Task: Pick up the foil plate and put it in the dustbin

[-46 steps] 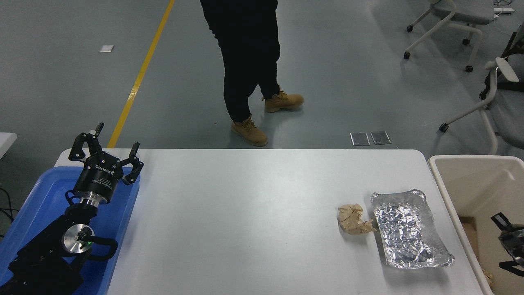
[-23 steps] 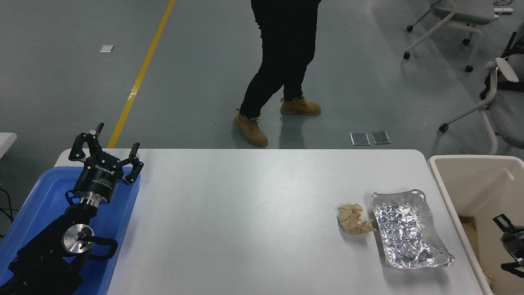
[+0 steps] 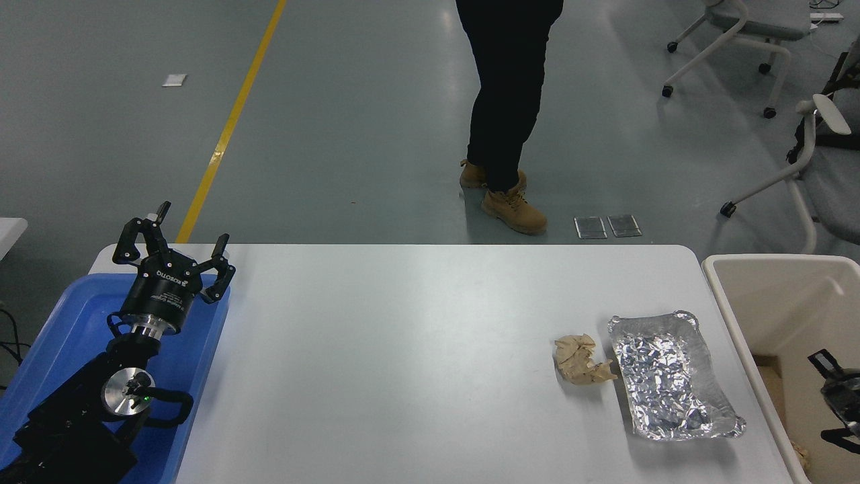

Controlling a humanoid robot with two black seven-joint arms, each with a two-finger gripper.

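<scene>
The foil plate (image 3: 672, 378), a shiny crinkled silver tray with a raised rim, lies on the white table (image 3: 403, 349) near its right edge. Just right of the table stands the beige dustbin (image 3: 783, 299). Only part of my right gripper (image 3: 838, 393) shows at the picture's right edge, low over the dustbin's inside and apart from the plate. At the lower left my left gripper (image 3: 180, 236) is parked above a blue tray, open and holding nothing.
A crumpled tan paper wad (image 3: 580, 359) touches the plate's left side. The shallow blue tray (image 3: 67, 323) sits at the table's left end. A person's legs (image 3: 507, 107) stand beyond the far edge. Office chairs (image 3: 759, 27) are at the far right.
The person behind the table has walked to the right. The plate, the wad and the left arm are unmoved; the right gripper has barely shifted.
</scene>
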